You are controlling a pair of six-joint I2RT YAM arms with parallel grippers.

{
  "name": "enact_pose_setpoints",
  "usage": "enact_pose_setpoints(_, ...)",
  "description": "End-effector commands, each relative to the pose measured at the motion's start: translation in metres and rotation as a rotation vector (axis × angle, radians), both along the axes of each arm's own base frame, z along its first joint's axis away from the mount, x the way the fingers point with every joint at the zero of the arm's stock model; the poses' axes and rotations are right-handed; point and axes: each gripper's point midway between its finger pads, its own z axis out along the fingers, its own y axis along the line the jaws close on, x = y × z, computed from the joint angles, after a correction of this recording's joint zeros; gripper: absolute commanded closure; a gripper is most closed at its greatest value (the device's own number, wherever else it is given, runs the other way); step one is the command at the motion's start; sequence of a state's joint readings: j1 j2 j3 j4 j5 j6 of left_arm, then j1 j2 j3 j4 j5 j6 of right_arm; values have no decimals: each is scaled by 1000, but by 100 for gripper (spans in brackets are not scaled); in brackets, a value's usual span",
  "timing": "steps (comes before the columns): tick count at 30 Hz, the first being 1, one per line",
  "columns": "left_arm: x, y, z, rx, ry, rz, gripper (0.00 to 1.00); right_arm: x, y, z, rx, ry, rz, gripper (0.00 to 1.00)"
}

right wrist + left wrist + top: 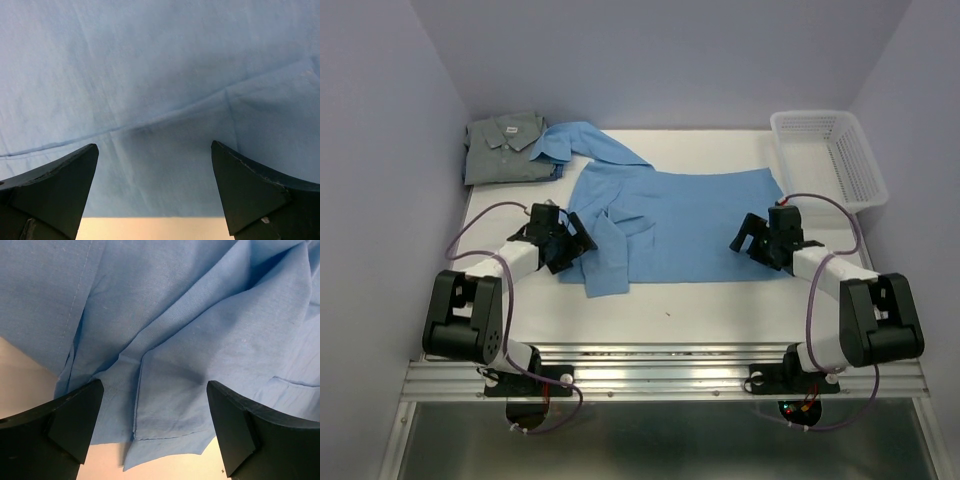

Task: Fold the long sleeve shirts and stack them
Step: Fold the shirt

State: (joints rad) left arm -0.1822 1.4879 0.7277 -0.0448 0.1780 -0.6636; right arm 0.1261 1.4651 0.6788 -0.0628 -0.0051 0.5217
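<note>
Light blue shirt (700,225) spread flat at middle of table (720,300), left sleeve folded inward. Grey-green shirt (505,150) folded, far left corner. I see left gripper (575,240) at blue shirt's left edge, jaws wide apart, holding nothing. Right gripper (745,238) over right hem, jaws likewise spread.

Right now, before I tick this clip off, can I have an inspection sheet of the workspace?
Surface: white table, no spills seen.
Job's things: blue shirt spread flat mid-table, partly folded at its left side; grey shirt folded in the far left corner.
Clutter: white basket at the far right, nothing seen inside.
Grippers: left gripper open at the blue shirt's left edge; right gripper open at its right edge.
Cables: left cable and right cable loop clear of the cloth.
Surroundings: lilac walls on three sides; metal rail at the near edge.
</note>
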Motion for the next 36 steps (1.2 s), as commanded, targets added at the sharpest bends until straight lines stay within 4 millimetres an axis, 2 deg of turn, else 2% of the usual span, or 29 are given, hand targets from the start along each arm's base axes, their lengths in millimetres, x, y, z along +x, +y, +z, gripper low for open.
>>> enact_pose_setpoints(1, -56, 18, -15, 66, 152, 25, 1, -49, -2, -9, 9, 117, -13, 0)
enact_pose_setpoints(3, -51, 20, 6, 75, 96, 27, 1, -43, 1, 4, 11, 75, 19, 0)
enact_pose_setpoints(4, -46, 20, 16, 76, 61, 22, 1, -35, 12, 18, 16, 40, 66, 0)
enact_pose_setpoints(6, -24, 19, 54, 79, -59, 19, 1, -25, 30, 43, -31, -31, 141, 0)
enact_pose_setpoints(7, -17, 21, 69, 86, -97, 27, 1, -20, 32, 54, -104, -62, 142, 0)
enact_pose_setpoints(8, -11, 23, 82, 95, -123, 37, 1, -16, 68, 81, -103, -133, 238, 0)
enact_pose_setpoints(9, -5, 30, 104, 122, -168, 66, 1, -16, 84, 93, -93, -159, 285, 0)
enact_pose_setpoints(10, -3, 32, 115, 127, -189, 76, 1, -18, 102, 102, -61, -177, 329, 0)
enact_pose_setpoints(11, -2, 39, 127, 151, -221, 107, 1, -31, 140, 110, -4, -201, 433, 0)
enact_pose_setpoints(12, -1, 47, 137, 174, -238, 139, 1, -39, 159, 113, 33, -208, 464, 0)
enact_pose_setpoints(14, -1, 53, 147, 182, -266, 172, 1, -55, 199, 112, 88, -218, 549, 0)
enact_pose_setpoints(15, -3, 57, 155, 180, -288, 193, 1, -73, 224, 108, 132, -200, 605, 0)
enact_pose_setpoints(16, -3, 58, 158, 177, -300, 201, 1, -83, 242, 105, 174, -183, 649, 0)
enact_pose_setpoints(17, -4, 59, 160, 171, -305, 207, 1, -91, 260, 94, 201, -154, 690, 0)
enact_pose_setpoints(18, -5, 59, 164, 169, -315, 210, 1, -107, 280, 92, 226, -137, 732, 0)
enact_pose_setpoints(19, -5, 61, 164, 171, -314, 216, 1, -112, 292, 90, 240, -140, 753, 0)
enact_pose_setpoints(20, -6, 61, 164, 170, -312, 217, 1, -116, 299, 84, 243, -129, 761, 0)
enact_pose_setpoints(21, -7, 60, 163, 171, -307, 203, 1, -120, 304, 70, 243, -87, 748, 0)
enact_pose_setpoints(22, -7, 60, 161, 173, -305, 197, 1, -122, 313, 71, 274, -104, 752, 0)
enact_pose_setpoints(24, -9, 58, 156, 175, -299, 176, 1, -121, 317, 56, 284, -75, 735, 0)
enact_pose_setpoints(28, -11, 58, 149, 178, -301, 168, 1, -118, 330, 43, 311, -72, 719, 0)
enact_pose_setpoints(36, -14, 57, 144, 169, -300, 166, 1, -129, 355, 29, 391, -42, 742, 0)
